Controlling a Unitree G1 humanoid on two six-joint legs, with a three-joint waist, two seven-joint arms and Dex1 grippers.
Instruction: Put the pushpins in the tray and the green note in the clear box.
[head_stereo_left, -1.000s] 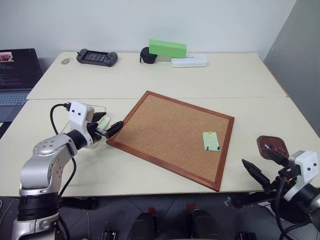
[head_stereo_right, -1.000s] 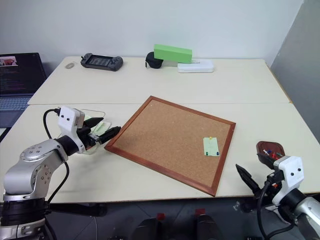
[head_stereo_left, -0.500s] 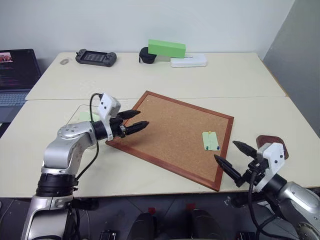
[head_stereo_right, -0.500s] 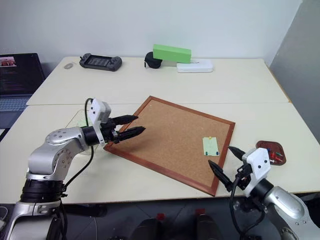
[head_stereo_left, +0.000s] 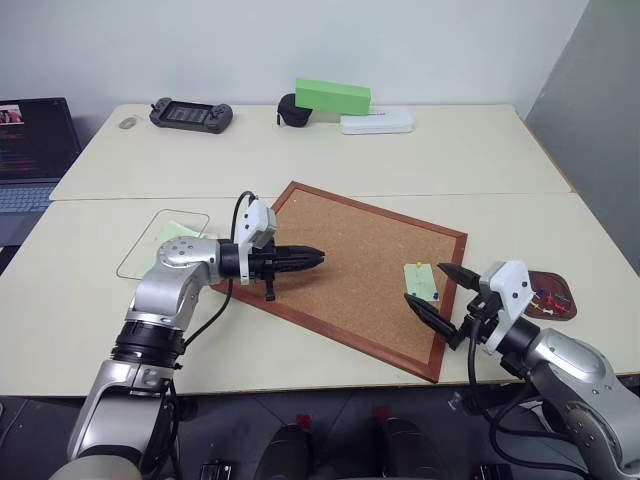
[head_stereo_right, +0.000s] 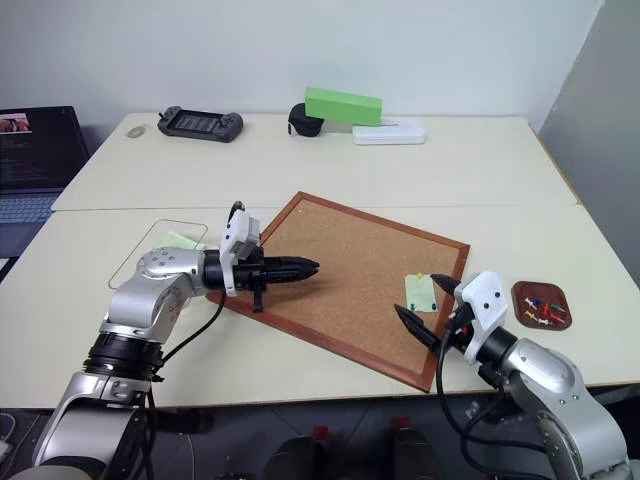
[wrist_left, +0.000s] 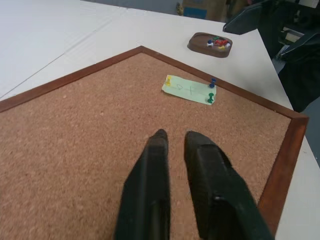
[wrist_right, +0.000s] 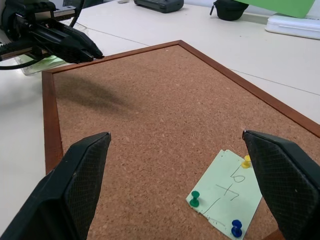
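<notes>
Right wrist view puts my right gripper (wrist_right: 177, 187) nearest, its fingers spread wide with nothing between them, hanging over the corkboard (wrist_right: 150, 115) just short of the green note (wrist_right: 227, 192). I see the note as a small pale-green slip with dark pen marks, lying flat near the board's right edge and pinned by three pushpins (wrist_right: 195, 199): one green, one blue, one yellow. Just off that edge on the bench (head_stereo_left: 330, 150) sits the tray (head_stereo_left: 553, 297), a shallow reddish-brown dish already holding several coloured pins. Further across, my left gripper (wrist_left: 172, 137) points level over the board's left part, fingers closed together and empty. Beyond it, left of the board, the clear box (head_stereo_left: 163, 243) rests on the bench with another pale-green slip inside. At the far edge I make out a bright green block (head_stereo_left: 333, 97), a white case (head_stereo_left: 377, 122) and a handheld console (head_stereo_left: 191, 114).
</notes>
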